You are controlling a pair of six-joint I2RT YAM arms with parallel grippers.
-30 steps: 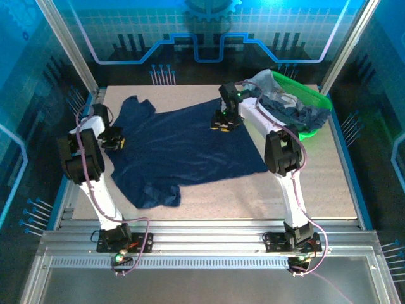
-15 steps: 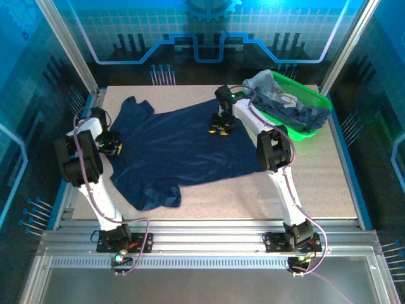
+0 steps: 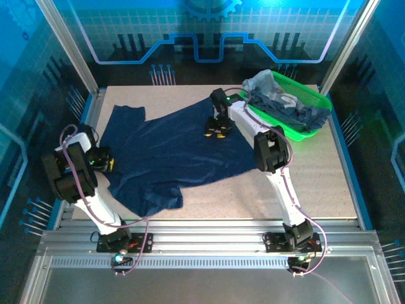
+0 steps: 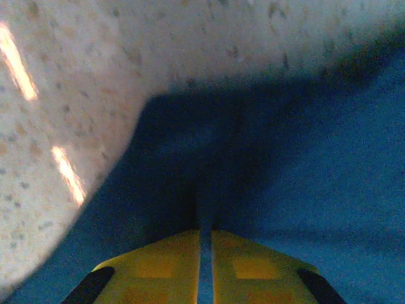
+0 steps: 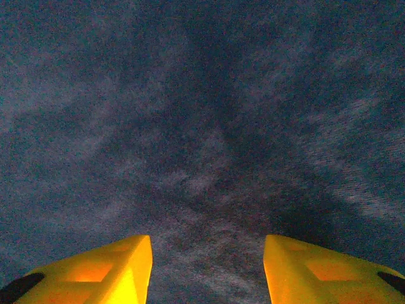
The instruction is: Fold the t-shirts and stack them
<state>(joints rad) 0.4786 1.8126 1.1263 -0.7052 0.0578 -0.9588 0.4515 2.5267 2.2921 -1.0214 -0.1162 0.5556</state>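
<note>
**Q:** From above, where is the shirt?
**A:** A navy t-shirt (image 3: 171, 152) lies spread across the left and centre of the desk (image 3: 316, 183). Paler shirts (image 3: 288, 109) are heaped in a green basket (image 3: 316, 100) at upper right. The left jaws sit at the shirt's left edge, the right jaws on its upper middle.
**Q:** And the left wrist view?
**A:** Yellow fingers (image 4: 253, 272) at the bottom of the frame are closed on a strip of blue cloth, with bare desk at upper left.
**Q:** The right wrist?
**A:** Yellow fingers (image 5: 107, 269) stand apart at the bottom corners, open over dark cloth.
</note>
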